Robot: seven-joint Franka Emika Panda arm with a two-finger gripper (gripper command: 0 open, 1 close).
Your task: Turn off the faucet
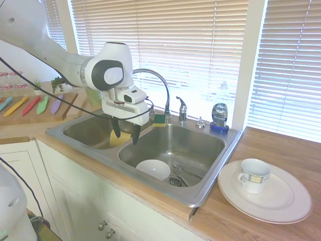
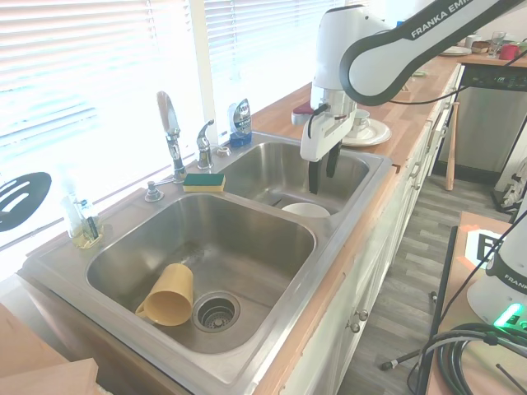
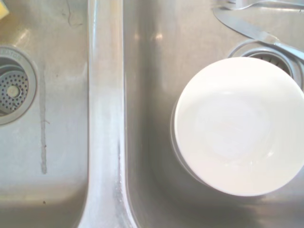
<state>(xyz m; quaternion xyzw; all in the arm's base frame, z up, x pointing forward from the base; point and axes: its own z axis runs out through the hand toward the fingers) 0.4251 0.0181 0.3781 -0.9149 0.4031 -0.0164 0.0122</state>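
Shiny chrome faucet (image 1: 159, 86) arching thin and tall behind the steel sink (image 1: 200, 187), short lever handle (image 1: 181, 109) sitting just beside. Pincer (image 1: 126, 134) hanging apart from it over the basin divider, fingers spread moderately, gripping nothing. Round white bowl (image 3: 239, 126) lying below.

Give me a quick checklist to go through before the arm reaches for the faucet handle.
1. Gripper empty, fingers apart: ok.
2. Lever handle in view and unobstructed behind the sink: ok.
3. Gripper at the handle: not ok; it hangs over the divider between the two basins, well short of it.
4. Spout clear of the path: cannot tell; it arches close beside the arm's wrist.
5. Things near the handle: sponge and blue soap bottle flank it, not touching: ok.
6. Water running: cannot tell; no stream shows.
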